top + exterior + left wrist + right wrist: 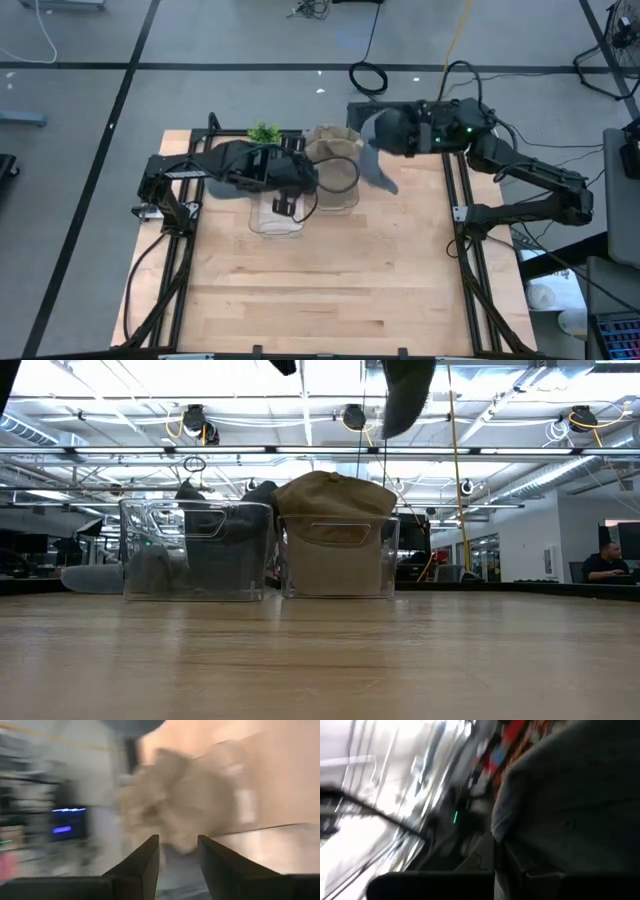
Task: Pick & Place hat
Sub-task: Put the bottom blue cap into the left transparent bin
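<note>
Grey cloth hangs from the right pincer [378, 140]: a grey hat [377, 165], clamped between fingers that are pressed together, held in the air just beside the tan hat's bin on the side toward the right arm. From table height the grey hat [405, 395] dangles well above that bin's rim, touching nothing below it. In the right wrist view the same grey fabric [570, 810] fills much of the right half of the frame.

Two clear plastic bins stand side by side on the wooden table [330, 290]. One bin [338, 555] holds a tan hat [330, 495] whose crown rises above the rim. The second bin [195, 550], touching or nearly touching the first, has dark grey fabric [205, 530] inside it.

The left pincer [290, 200] hovers over the second bin, its fingers [142, 865] standing partly apart with nothing between them; the tan hat shows blurred ahead of it.

A small green plant [264, 132] sits at the table's far edge, near the second bin.
</note>
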`<state>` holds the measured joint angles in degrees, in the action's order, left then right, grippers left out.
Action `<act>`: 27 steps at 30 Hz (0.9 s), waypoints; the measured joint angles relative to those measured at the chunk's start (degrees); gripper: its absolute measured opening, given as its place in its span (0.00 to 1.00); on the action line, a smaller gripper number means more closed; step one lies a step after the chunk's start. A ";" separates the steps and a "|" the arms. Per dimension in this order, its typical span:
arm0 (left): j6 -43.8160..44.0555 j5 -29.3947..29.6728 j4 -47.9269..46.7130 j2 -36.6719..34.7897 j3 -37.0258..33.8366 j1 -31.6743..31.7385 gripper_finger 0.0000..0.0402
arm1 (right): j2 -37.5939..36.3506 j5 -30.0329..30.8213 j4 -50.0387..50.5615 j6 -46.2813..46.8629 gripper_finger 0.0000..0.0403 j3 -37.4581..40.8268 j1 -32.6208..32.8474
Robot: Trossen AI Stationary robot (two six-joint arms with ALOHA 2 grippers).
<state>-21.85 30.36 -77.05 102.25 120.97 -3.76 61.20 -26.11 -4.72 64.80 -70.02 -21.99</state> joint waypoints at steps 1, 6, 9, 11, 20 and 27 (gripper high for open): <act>1.01 -4.23 -0.38 -0.27 0.00 0.45 0.36 | 0.21 -2.78 0.72 0.55 0.00 0.00 -0.06; 1.72 -16.45 0.46 -2.36 0.00 2.36 0.36 | 1.68 -10.68 1.99 2.00 0.00 0.00 1.43; 0.82 -17.25 1.65 -3.80 0.00 3.28 0.36 | 2.41 -13.63 1.76 1.97 0.00 0.00 2.28; 0.51 -17.17 1.53 -5.65 -0.04 4.10 0.36 | 3.02 -14.70 1.96 0.96 0.00 0.00 2.78; 1.23 -20.46 0.56 -13.59 0.00 12.42 0.36 | 6.56 -7.65 1.76 -19.42 0.00 -0.03 3.35; 4.18 -38.90 0.65 -18.67 0.00 20.06 0.36 | 9.44 12.82 -5.58 -46.20 0.00 -0.07 7.25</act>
<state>-17.67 -8.54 -76.40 83.58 120.97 16.30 70.64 -13.29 -10.30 18.61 -70.08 -14.73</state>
